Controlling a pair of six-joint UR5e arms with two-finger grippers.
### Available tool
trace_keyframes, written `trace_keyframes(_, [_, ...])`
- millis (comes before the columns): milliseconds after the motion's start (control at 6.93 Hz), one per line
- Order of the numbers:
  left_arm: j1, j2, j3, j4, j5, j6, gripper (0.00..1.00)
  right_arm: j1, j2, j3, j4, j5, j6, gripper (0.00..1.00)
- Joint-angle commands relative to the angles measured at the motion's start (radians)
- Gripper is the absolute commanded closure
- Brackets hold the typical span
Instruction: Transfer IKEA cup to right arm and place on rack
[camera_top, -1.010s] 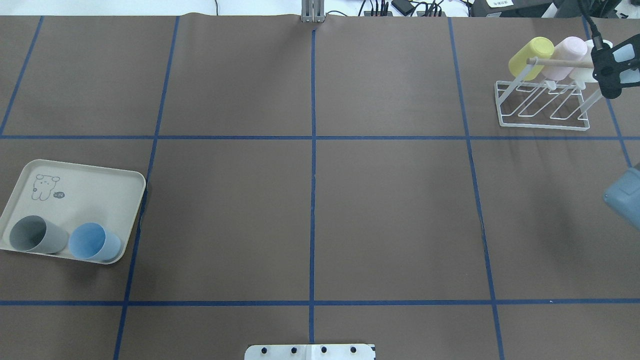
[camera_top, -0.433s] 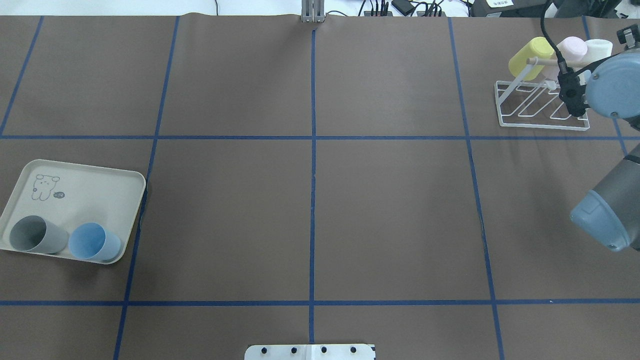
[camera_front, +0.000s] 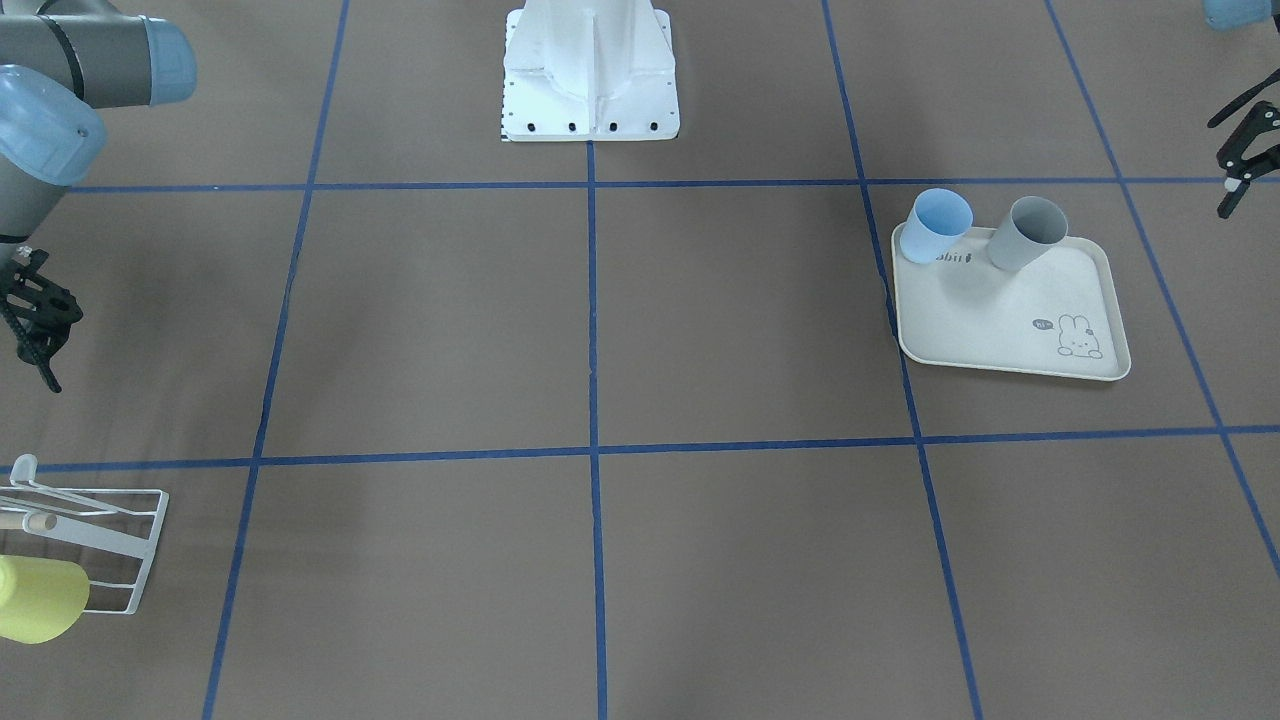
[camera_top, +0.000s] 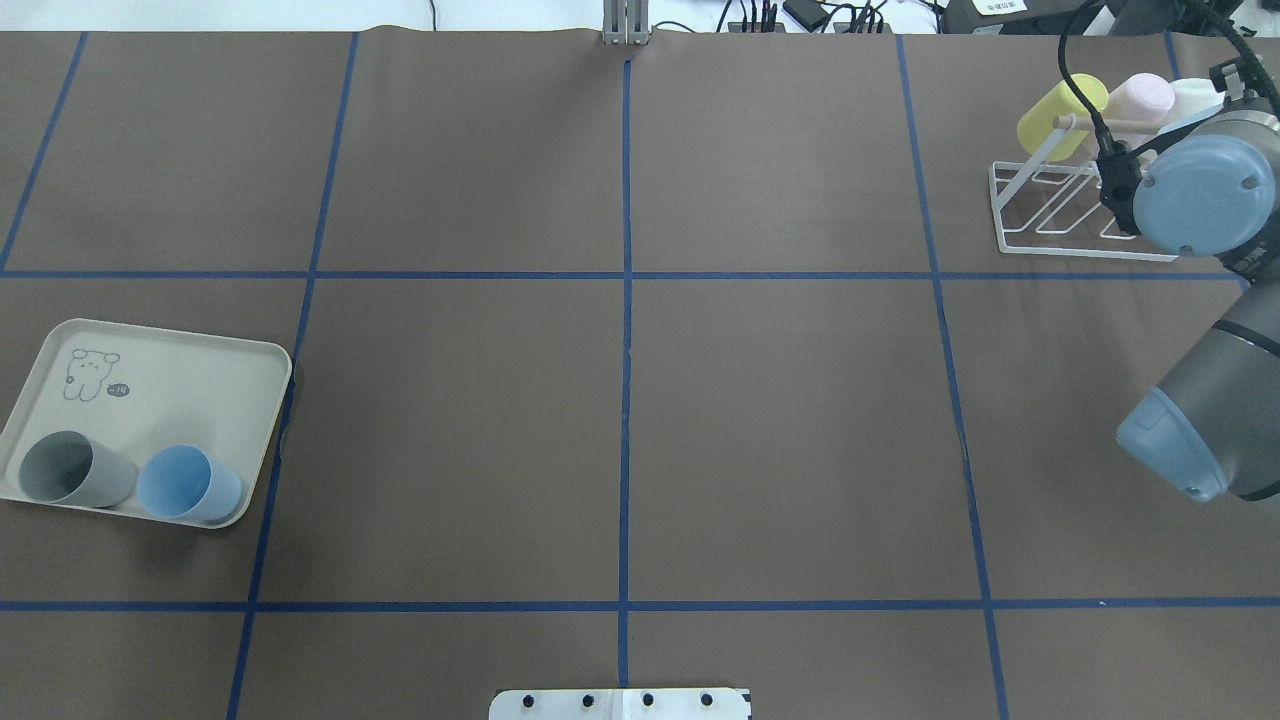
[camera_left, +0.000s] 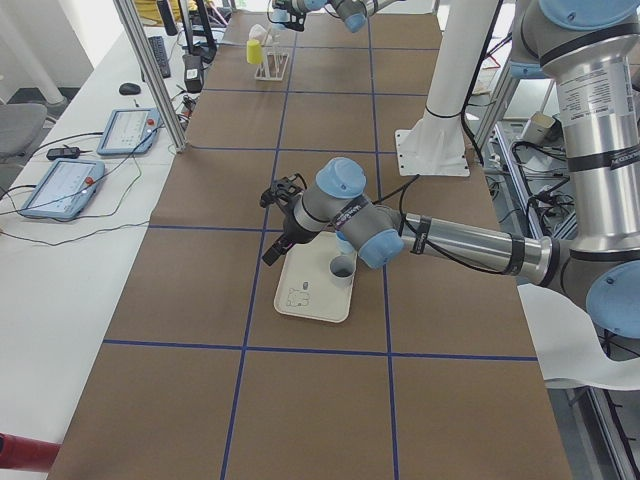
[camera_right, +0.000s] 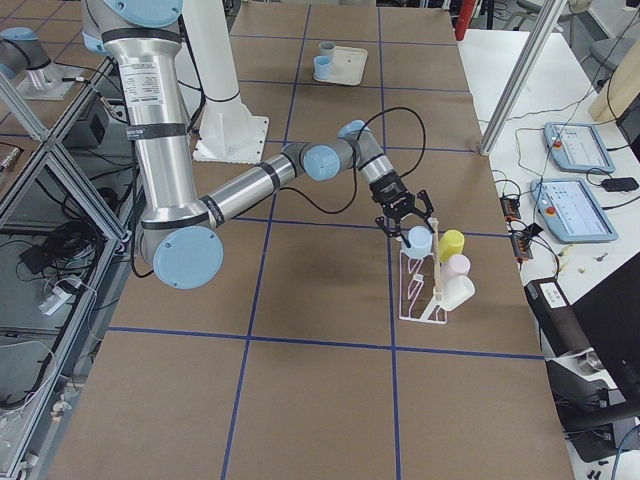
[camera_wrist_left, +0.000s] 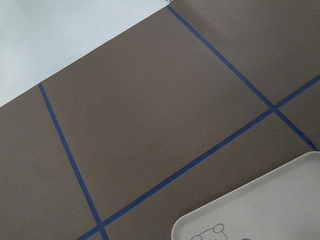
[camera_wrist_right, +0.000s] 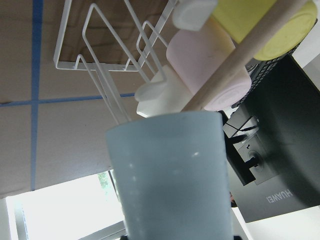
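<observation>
A: Brown-papered table (camera_top: 780, 430), blue tape grid. Next?
B: Cream tray (camera_top: 190, 370) on the robot's left, with a grey cup (camera_top: 75, 470) and a blue cup (camera_top: 188, 485) on it. Then the white wire rack (camera_top: 1050, 212), far right, bearing a yellow cup (camera_top: 1058, 112), a pink cup (camera_top: 1140, 95) and a white cup (camera_top: 1195, 95).
A: Grippers?
B: Right gripper (camera_right: 408, 222) clamped on the pale blue IKEA cup (camera_right: 418, 240), held just beside the rack's wooden dowel, nearest the white cup. Left gripper (camera_front: 1240, 160) near the tray: jaws spread, empty.
</observation>
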Motion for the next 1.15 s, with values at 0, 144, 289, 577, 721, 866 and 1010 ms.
trace_keyframes(0, [0.0, -0.001, 0.0, 0.0, 0.0, -0.001, 0.0, -0.004, 0.001, -0.031, 0.047, -0.011, -0.004, 1.0])
trace_keyframes(144, [0.0, -0.001, 0.002, 0.0, 0.0, 0.0, 0.0, -0.006, -0.001, -0.031, 0.047, -0.011, -0.001, 1.0])
trace_keyframes(289, [0.0, -0.001, 0.002, 0.0, 0.0, -0.001, 0.0, -0.009, -0.001, -0.038, 0.047, -0.011, -0.001, 1.0])
trace_keyframes(577, [0.0, -0.001, -0.003, -0.002, 0.0, -0.033, 0.0, -0.015, 0.001, -0.047, 0.047, -0.011, 0.0, 1.0])
trace_keyframes(721, [0.0, -0.001, -0.003, -0.002, 0.0, -0.033, 0.0, -0.021, 0.001, -0.051, 0.047, -0.011, 0.002, 1.0])
trace_keyframes(866, [0.0, -0.001, -0.001, -0.002, 0.0, -0.033, 0.0, -0.027, 0.001, -0.052, 0.048, -0.012, 0.003, 1.0])
trace_keyframes(1010, [0.0, -0.001, 0.0, -0.003, 0.0, -0.033, 0.0, -0.032, 0.001, -0.058, 0.047, -0.014, 0.003, 0.99])
